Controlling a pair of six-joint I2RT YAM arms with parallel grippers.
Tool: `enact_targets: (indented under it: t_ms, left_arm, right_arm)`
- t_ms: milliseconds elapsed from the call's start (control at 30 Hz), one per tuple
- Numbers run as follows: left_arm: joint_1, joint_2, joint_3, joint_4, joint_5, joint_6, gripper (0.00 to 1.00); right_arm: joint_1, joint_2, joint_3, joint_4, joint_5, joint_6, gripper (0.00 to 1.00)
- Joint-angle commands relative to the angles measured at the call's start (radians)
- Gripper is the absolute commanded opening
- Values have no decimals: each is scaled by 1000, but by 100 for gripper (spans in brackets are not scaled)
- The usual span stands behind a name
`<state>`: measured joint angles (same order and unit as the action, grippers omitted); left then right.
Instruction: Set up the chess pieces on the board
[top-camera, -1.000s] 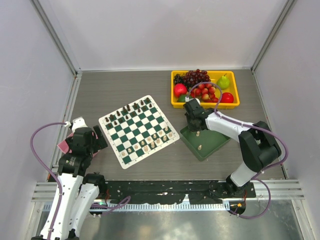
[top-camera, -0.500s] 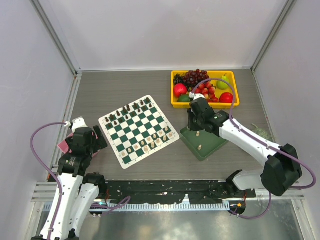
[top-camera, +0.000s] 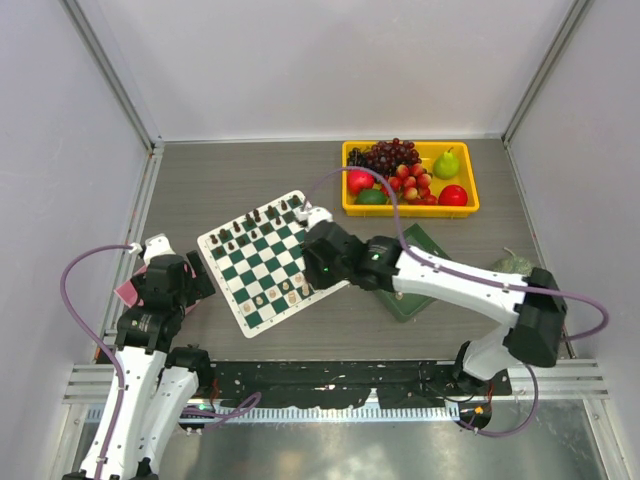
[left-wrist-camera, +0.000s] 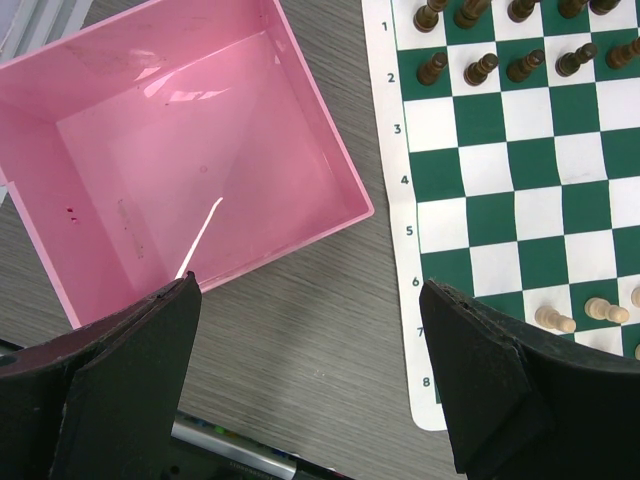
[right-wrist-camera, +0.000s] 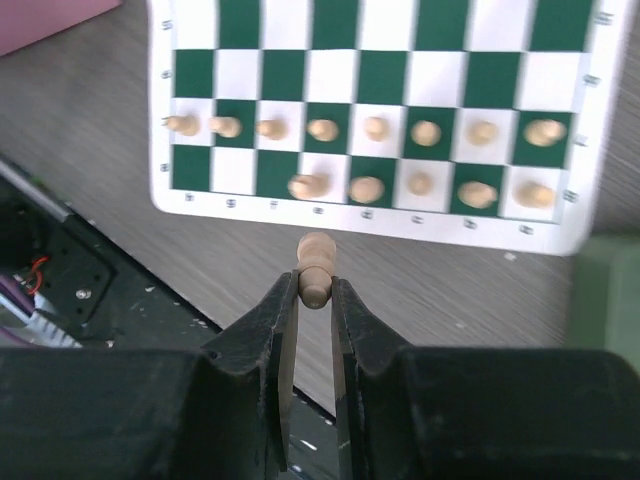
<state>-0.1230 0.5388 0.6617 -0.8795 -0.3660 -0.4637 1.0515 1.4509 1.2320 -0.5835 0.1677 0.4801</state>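
1. The right gripper (right-wrist-camera: 315, 290) is squeezed tight on one little cream piece (right-wrist-camera: 316, 270). It holds it by the round top, with the bottom poking out past the fingers.
2. That piece hangs in the air by the edge of the board (right-wrist-camera: 400, 75), on the side where the other cream pieces (right-wrist-camera: 375, 128) stand in two rows.
3. The back row has empty squares at one end, so I think the piece goes there.
4. The pieces stand very close together. If the fingers come down a bit to one side, they could bump one and knock it over.
5. If the fingers let go too high up, the piece could fall, tip and roll off.
6. The hold looks thin, so the piece could slip or lean.
7. The left gripper (left-wrist-camera: 310, 300) is wide open and holds nothing. It hangs over the table between the pink box (left-wrist-camera: 180, 150) and the board, near the dark pieces (left-wrist-camera: 480, 68).
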Motion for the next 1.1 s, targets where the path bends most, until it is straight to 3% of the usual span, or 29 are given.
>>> enact_targets:
  t_ms: [0, 400, 1067]
  left_arm:
    - [5, -8, 13, 37, -2, 8, 99]
    - [5, -13, 13, 40, -2, 8, 99]
    - [5, -11, 13, 43, 4, 11, 99]
  right_arm:
    - [105, 126, 138, 24, 26, 14, 16]
    - [179, 425, 323, -9, 19, -17, 16]
    - [142, 575, 388, -26, 27, -51, 17]
